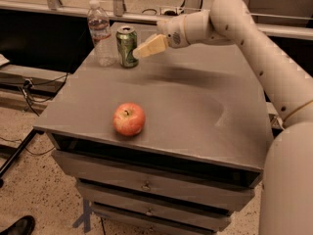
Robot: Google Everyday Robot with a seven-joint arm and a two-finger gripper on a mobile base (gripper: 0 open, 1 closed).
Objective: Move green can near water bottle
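The green can point(126, 46) stands upright at the table's far left, close beside the water bottle point(100, 33), a clear bottle with a white cap, with a small gap between them. My gripper point(146, 48) hangs just right of the can, slightly above the tabletop. It is open, holds nothing and is apart from the can.
A red apple point(129, 119) lies near the front edge of the grey table point(195, 111). Drawers sit below the tabletop. A railing and dark panels run behind the table. Cables lie on the floor at the left.
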